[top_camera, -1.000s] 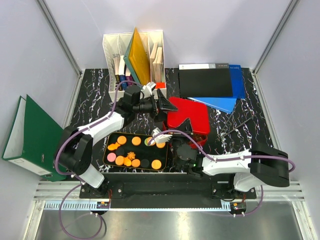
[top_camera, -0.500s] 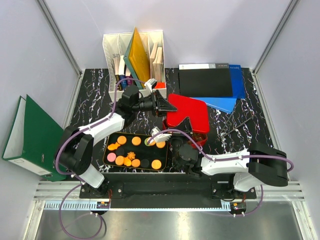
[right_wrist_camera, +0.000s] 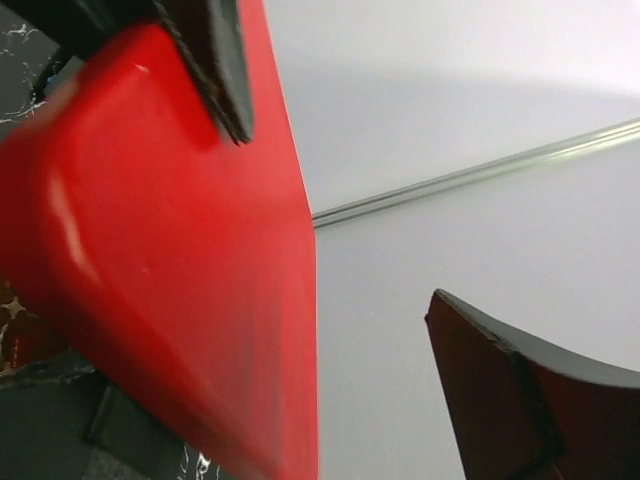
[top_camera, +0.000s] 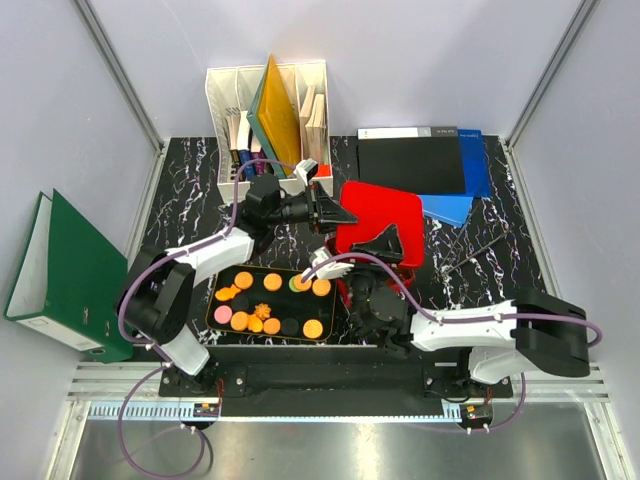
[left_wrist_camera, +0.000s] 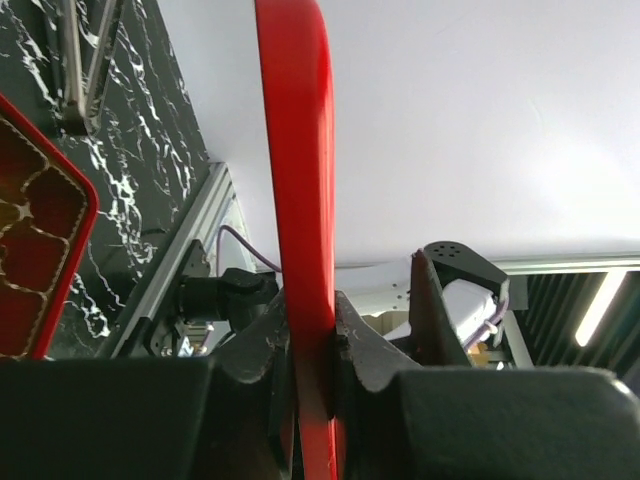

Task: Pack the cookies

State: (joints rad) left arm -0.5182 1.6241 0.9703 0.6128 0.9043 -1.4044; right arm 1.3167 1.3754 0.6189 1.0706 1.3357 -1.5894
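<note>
The cookies (top_camera: 272, 282) are small orange, pink, black and green discs, one flower-shaped, lying in a black tray (top_camera: 214, 315) at the front left. My left gripper (top_camera: 330, 212) is shut on the left edge of a red lid (top_camera: 385, 215), which is raised over the table's middle. Seen from the left wrist, the lid (left_wrist_camera: 295, 150) runs edge-on between the closed jaws of the left gripper (left_wrist_camera: 312, 310), with the red gridded tin (left_wrist_camera: 30, 260) below left. My right gripper (top_camera: 385, 245) stands open at the lid's near edge; in its own view the right gripper (right_wrist_camera: 338, 215) has the lid (right_wrist_camera: 170, 270) beside its upper finger.
A white file organiser (top_camera: 265, 105) with books stands at the back. A black folder (top_camera: 410, 160) lies on blue ones (top_camera: 455, 205) at the back right. A green binder (top_camera: 70, 270) stands against the left wall. Metal frame rails border the marbled table (top_camera: 180, 210).
My left gripper has closed on the lid's left edge. My right gripper has opened and let go of the lid. The lid has risen and shifted slightly back and right.
</note>
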